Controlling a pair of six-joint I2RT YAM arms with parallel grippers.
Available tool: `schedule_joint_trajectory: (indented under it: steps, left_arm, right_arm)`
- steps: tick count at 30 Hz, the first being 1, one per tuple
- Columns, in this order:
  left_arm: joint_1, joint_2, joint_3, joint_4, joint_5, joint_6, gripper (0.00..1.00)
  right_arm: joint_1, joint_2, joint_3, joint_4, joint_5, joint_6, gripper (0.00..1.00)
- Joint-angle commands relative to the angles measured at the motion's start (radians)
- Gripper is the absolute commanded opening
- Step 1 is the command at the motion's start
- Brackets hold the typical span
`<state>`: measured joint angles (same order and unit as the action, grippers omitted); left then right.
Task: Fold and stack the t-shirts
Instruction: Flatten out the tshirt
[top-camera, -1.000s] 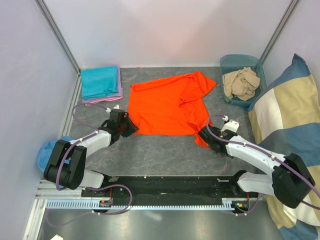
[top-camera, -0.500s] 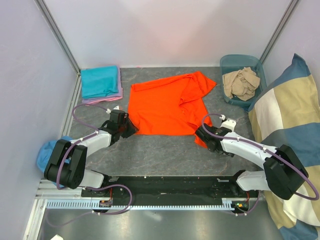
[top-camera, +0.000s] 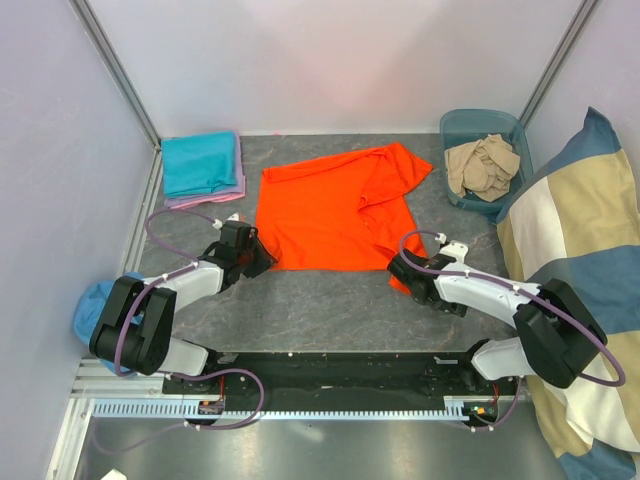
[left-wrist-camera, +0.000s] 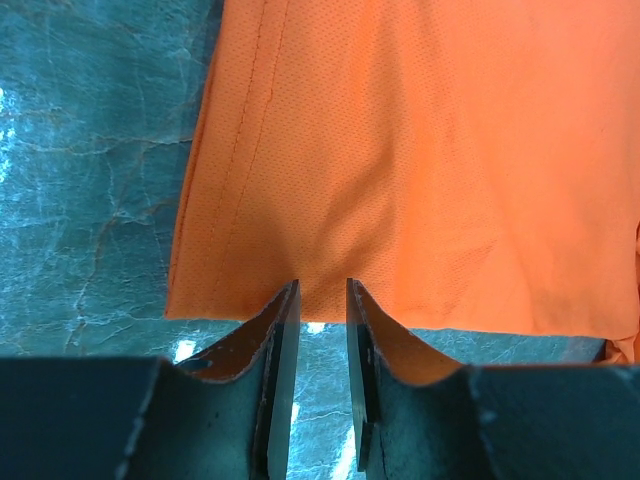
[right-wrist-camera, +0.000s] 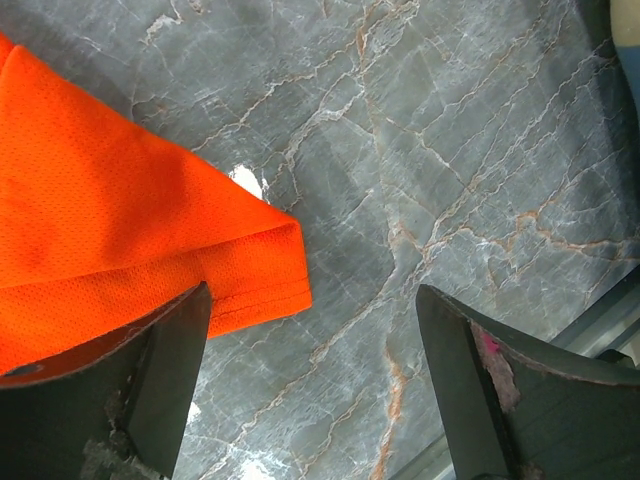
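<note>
The orange t-shirt (top-camera: 330, 215) lies spread on the grey marble table, its right side folded over and rumpled. My left gripper (top-camera: 262, 258) is at the shirt's near left corner. In the left wrist view its jaws (left-wrist-camera: 322, 285) stand a narrow gap apart with their tips over the hem (left-wrist-camera: 240, 300), and bare table shows between them. My right gripper (top-camera: 400, 268) is wide open at the shirt's near right corner (right-wrist-camera: 270, 265); one finger (right-wrist-camera: 170, 350) overlaps the cloth, the other stands over bare table. A folded teal t-shirt (top-camera: 200, 163) rests on a pink-lilac one (top-camera: 205, 198) at the back left.
A teal bin (top-camera: 480, 118) at the back right holds a crumpled beige t-shirt (top-camera: 482, 165). A big blue-and-beige cushion (top-camera: 580, 250) leans along the right side. A blue cloth bundle (top-camera: 95, 300) sits beyond the table's left edge. White walls close the back and sides.
The right gripper has lowered slightly at the shirt's near right corner. The left arm and the shirt have stayed put.
</note>
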<state>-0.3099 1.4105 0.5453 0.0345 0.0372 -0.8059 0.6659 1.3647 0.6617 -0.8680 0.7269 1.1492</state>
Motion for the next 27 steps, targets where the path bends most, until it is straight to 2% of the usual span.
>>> schedule_joint_trajectory:
  steps: [1, 4, 8, 13, 20, 24, 25, 27]
  left_arm:
    - [0.000, 0.007, -0.005, 0.039, 0.015, -0.029, 0.33]
    - [0.000, 0.008, -0.005, 0.041, 0.013, -0.030, 0.33]
    - [0.000, 0.008, -0.010, 0.041, 0.012, -0.032, 0.33]
    - [0.002, -0.005, -0.016, 0.030, -0.003, -0.029, 0.33]
    - [0.002, -0.012, -0.010, 0.021, -0.007, -0.027, 0.33]
    - [0.002, -0.007, -0.010, 0.021, -0.005, -0.029, 0.33]
    - [0.002, -0.007, -0.011, 0.021, -0.002, -0.029, 0.33]
    - [0.003, -0.005, -0.011, 0.022, 0.001, -0.029, 0.33]
  right_arm:
    - [0.006, 0.023, 0.006, 0.014, 0.002, 0.003, 0.91]
    - [0.009, 0.048, 0.018, 0.014, -0.001, -0.011, 0.92]
    - [0.012, 0.060, 0.012, 0.075, -0.035, -0.042, 0.98]
    - [0.015, 0.047, -0.005, 0.159, -0.095, -0.072, 0.98]
    - [0.015, 0.008, 0.001, 0.188, -0.124, -0.086, 0.98]
    - [0.015, -0.007, -0.004, 0.210, -0.155, -0.085, 0.88]
    - [0.015, -0.007, -0.004, 0.215, -0.165, -0.082, 0.83]
    - [0.015, -0.007, -0.007, 0.222, -0.176, -0.080, 0.81]
